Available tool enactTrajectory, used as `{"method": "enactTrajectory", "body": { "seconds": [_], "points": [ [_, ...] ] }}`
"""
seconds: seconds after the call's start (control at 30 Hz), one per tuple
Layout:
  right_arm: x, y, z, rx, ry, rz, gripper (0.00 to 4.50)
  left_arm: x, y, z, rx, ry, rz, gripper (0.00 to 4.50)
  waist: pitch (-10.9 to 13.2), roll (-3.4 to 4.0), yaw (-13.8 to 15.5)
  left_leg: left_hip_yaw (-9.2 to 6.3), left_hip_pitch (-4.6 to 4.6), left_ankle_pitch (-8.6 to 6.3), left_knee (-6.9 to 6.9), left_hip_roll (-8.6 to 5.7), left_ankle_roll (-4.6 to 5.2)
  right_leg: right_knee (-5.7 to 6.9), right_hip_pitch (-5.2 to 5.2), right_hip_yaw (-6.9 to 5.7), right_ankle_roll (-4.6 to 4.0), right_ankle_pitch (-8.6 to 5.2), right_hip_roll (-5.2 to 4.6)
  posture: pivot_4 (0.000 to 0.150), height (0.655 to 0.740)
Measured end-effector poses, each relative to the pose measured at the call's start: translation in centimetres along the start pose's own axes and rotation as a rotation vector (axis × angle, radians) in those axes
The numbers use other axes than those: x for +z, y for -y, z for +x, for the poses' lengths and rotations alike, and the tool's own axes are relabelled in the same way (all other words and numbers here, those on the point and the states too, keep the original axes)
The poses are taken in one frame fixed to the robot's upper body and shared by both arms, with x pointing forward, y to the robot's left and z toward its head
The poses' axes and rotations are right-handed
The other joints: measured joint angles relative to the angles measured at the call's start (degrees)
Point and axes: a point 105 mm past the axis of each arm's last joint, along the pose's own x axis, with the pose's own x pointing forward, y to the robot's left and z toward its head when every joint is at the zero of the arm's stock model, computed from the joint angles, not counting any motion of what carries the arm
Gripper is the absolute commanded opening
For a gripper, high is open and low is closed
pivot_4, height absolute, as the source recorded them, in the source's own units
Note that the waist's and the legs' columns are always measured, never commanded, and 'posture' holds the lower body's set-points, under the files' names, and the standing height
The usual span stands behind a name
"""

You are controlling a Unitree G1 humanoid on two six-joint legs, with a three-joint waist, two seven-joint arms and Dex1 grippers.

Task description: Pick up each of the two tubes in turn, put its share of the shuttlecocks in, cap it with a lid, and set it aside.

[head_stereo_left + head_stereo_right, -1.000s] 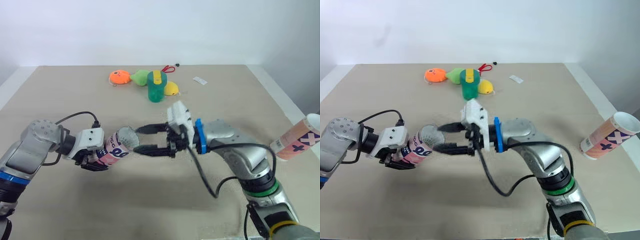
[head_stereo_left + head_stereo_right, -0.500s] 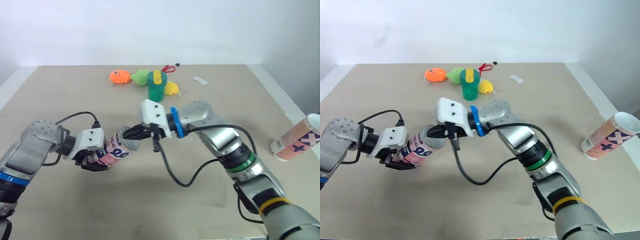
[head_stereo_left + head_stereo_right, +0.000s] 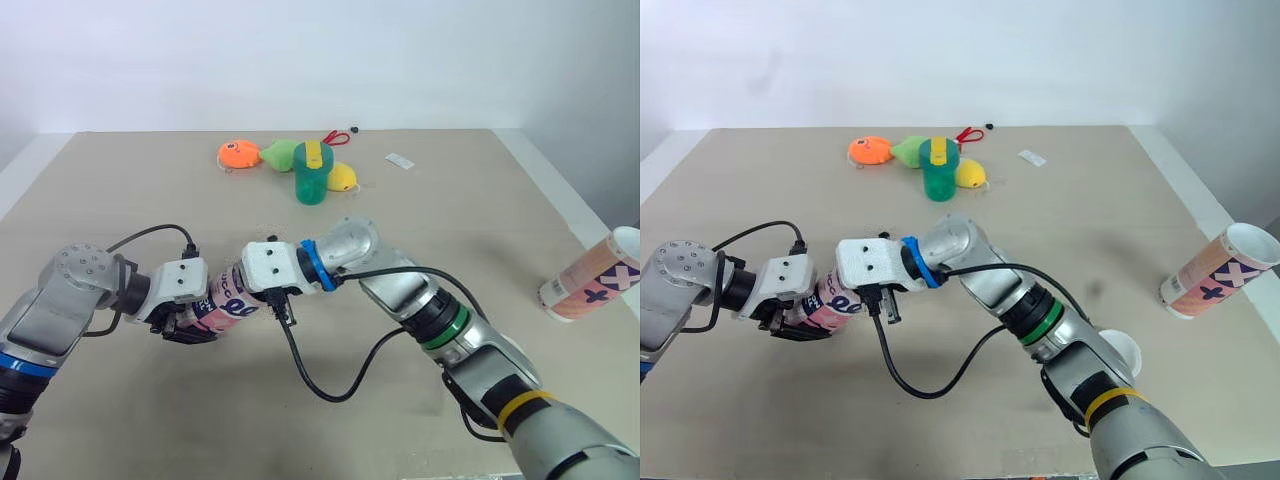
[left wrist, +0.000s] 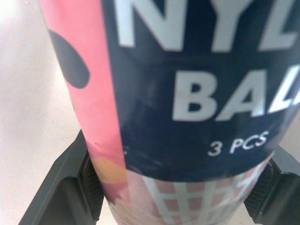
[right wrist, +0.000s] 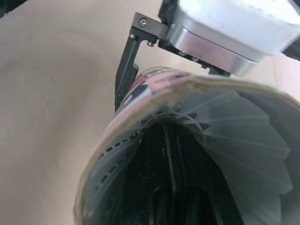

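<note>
A pink and navy tube (image 3: 225,300) lies nearly level just above the table, with my left gripper (image 3: 195,322) shut on its left end. The left wrist view shows both fingers (image 4: 61,187) pressed against the tube (image 4: 187,93). My right gripper (image 5: 176,204) is shut, its fingers reaching into the tube's open mouth. Its white housing (image 3: 268,277) sits right at the rim. Around those fingers, a white shuttlecock skirt (image 5: 234,126) lines the inside of the tube. A second tube (image 3: 592,275) stands upright at the table's right edge.
At the back of the table stand a green cup (image 3: 312,172), an orange toy (image 3: 239,154), a green toy (image 3: 281,153), a yellow toy (image 3: 343,178) and red scissors (image 3: 336,137). A small white tag (image 3: 400,160) lies nearby. A white round lid (image 3: 1118,352) rests beneath my right arm.
My right gripper, open just in front of the tube mouth a second ago, has shut and pushed left into the tube. The left gripper and tube held still.
</note>
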Motion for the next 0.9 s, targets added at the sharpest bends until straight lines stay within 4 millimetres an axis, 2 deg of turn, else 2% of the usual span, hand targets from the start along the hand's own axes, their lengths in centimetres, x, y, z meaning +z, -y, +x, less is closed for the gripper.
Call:
{"method": "enactTrajectory", "body": {
  "seconds": [0.17,0.3,0.33,0.5,0.53,0.67,0.7,0.8,0.87,0.9],
  "points": [
    [0.4,0.4,-1.3,-0.010,0.035,0.044,0.07,0.0,0.0,0.0,0.001,0.003,0.000,3.37,0.0,0.00,0.0,-0.02,-0.02,0.00,0.01,-0.01,0.00,0.00,0.01,0.00,0.01,0.01,-0.02,0.150,0.7400],
    [1.2,1.4,-4.5,-0.063,0.071,0.067,0.07,0.1,0.1,0.0,0.002,0.007,0.001,3.37,0.0,0.00,0.0,-0.06,-0.03,0.00,0.01,-0.03,0.00,-0.01,0.03,0.00,0.03,0.02,-0.07,0.150,0.7400],
    [1.2,1.8,-5.9,-0.093,0.067,0.076,0.07,0.1,0.1,0.0,0.002,0.007,0.000,3.37,0.0,0.00,0.0,-0.03,-0.03,0.00,0.01,-0.05,0.00,-0.01,0.03,0.01,0.02,0.01,-0.08,0.150,0.7400],
    [0.8,2.0,-8.7,-0.135,0.045,0.105,0.07,0.1,0.1,0.0,0.003,0.013,-0.002,3.37,0.0,0.02,0.1,-0.08,-0.04,0.00,-0.03,-0.08,0.00,-0.01,0.02,-0.03,0.03,0.00,-0.07,0.150,0.7400],
    [0.3,1.6,-10.0,-0.158,0.044,0.139,0.07,0.5,0.0,0.2,0.003,0.045,-0.005,3.37,0.0,0.01,0.2,-0.12,-0.07,-0.01,-0.03,-0.14,0.01,-0.03,0.04,-0.05,0.03,0.01,-0.11,0.150,0.7400],
    [-0.3,1.1,-11.2,-0.184,0.071,0.221,0.07,1.7,0.0,1.2,-0.008,0.136,-0.010,3.37,0.1,-0.14,0.0,-0.10,-0.24,-0.01,-0.02,-0.21,0.01,-0.04,-0.10,-0.02,0.16,0.12,-0.18,0.150,0.7400],
    [-0.3,0.5,-13.9,-0.238,0.118,0.311,0.07,4.2,0.0,1.5,-0.010,0.285,-0.001,3.37,0.2,-0.28,0.0,-0.37,-0.90,-0.01,0.12,-0.21,0.01,-0.01,-0.57,-0.23,0.00,0.24,-0.17,0.150,0.7400],
    [-0.3,0.4,-14.9,-0.263,0.122,0.332,0.07,4.8,-0.1,1.3,-0.002,0.307,0.003,3.37,0.2,-0.30,0.0,-0.37,-1.05,-0.01,0.12,-0.21,0.01,-0.02,-0.71,-0.22,-0.03,0.28,-0.14,0.150,0.7400],
    [-1.3,-1.3,-17.5,-0.302,0.089,0.422,0.07,7.2,-0.5,1.0,0.041,0.424,0.033,3.37,0.3,-0.32,0.1,-0.60,-1.23,-0.06,0.13,-0.26,0.09,-0.06,-0.76,-0.43,-0.05,0.27,-0.21,0.150,0.7400],
    [-2.5,-2.7,-19.3,-0.334,0.035,0.491,0.33,8.5,-0.5,1.3,0.068,0.506,0.034,3.37,0.3,-0.28,0.1,-0.67,-1.29,-0.11,0.13,-0.37,0.18,-0.05,-0.77,-0.52,-0.02,0.23,-0.34,0.150,0.7400]
  ]
}}
